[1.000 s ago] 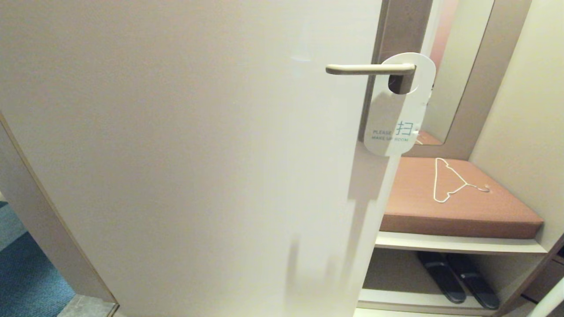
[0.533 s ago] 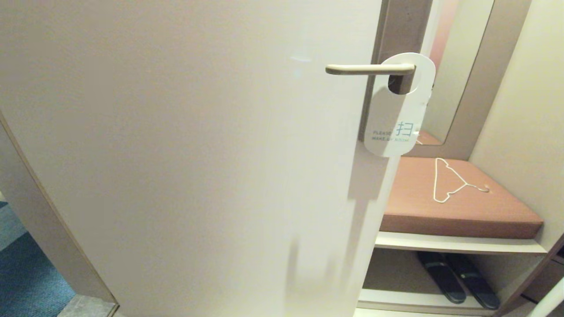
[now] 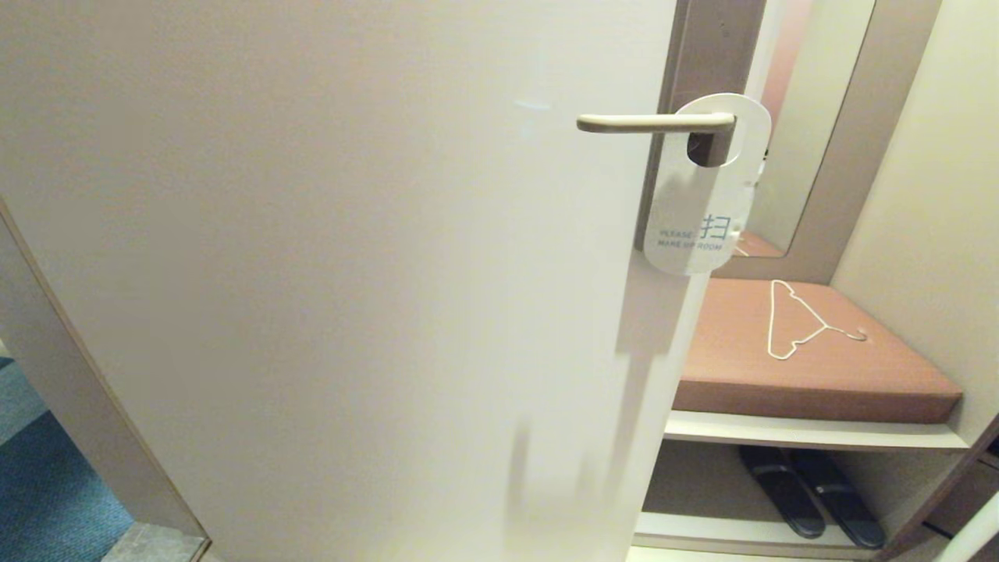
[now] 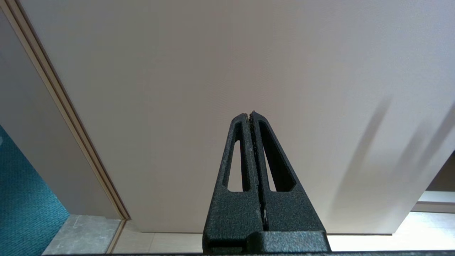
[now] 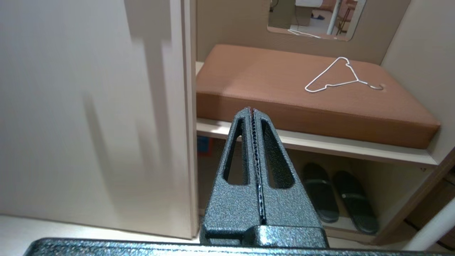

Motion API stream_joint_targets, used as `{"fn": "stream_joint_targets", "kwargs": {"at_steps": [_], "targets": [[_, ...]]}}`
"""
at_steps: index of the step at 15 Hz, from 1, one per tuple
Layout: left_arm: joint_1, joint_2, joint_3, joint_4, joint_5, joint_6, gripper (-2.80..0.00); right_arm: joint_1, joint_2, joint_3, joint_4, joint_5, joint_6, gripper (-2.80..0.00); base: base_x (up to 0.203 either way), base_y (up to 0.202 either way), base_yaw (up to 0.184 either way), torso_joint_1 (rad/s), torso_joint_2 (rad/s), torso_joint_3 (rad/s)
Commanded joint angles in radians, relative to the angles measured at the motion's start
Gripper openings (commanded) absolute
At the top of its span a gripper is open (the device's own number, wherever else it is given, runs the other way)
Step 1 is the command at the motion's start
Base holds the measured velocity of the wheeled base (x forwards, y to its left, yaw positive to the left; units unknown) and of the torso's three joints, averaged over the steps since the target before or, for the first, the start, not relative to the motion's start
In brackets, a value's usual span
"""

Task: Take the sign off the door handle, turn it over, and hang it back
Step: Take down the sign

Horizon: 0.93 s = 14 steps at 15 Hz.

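Observation:
The sign (image 3: pixel 702 211) hangs by its hole on the door handle (image 3: pixel 652 122), white "MAKE UP ROOM" side facing me, at the right edge of the pale door (image 3: pixel 335 273). The handle is a slim cream lever on a brownish-grey plate. Neither gripper shows in the head view. My left gripper (image 4: pixel 249 114) is shut and empty, low in front of the door face. My right gripper (image 5: pixel 251 110) is shut and empty, low by the door's edge, well below the sign.
A brown cushioned bench (image 3: pixel 804 359) stands right of the door with a thin white wire clothes hanger (image 3: pixel 796 320) on it. Dark slippers (image 3: pixel 812 492) lie on the shelf below. A mirror (image 3: pixel 796 117) is behind. Teal carpet (image 3: pixel 47 499) lies at left.
The sign's lower end has swung slightly on the handle. My right gripper has moved and turned slightly.

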Motion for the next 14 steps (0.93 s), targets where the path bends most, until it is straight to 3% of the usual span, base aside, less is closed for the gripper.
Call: {"fn": "stream_joint_targets", "kwargs": {"at_steps": [1,3,14], "targets": [[0.0,0.001,0.0,0.0,0.0,0.0,-2.8,0.0,-0.011,0.0,-0.002,-0.02,0.044,-2.8,0.0,0.0,0.0,0.0,0.0,0.0],[0.0,0.001,0.0,0.0,0.0,0.0,-2.8,0.0,-0.011,0.0,-0.007,-0.037,0.086,-2.8,0.0,0.0,0.0,0.0,0.0,0.0],[0.0,0.001,0.0,0.0,0.0,0.0,-2.8,0.0,-0.011,0.0,-0.007,-0.037,0.083,-2.8,0.0,0.0,0.0,0.0,0.0,0.0]]}}
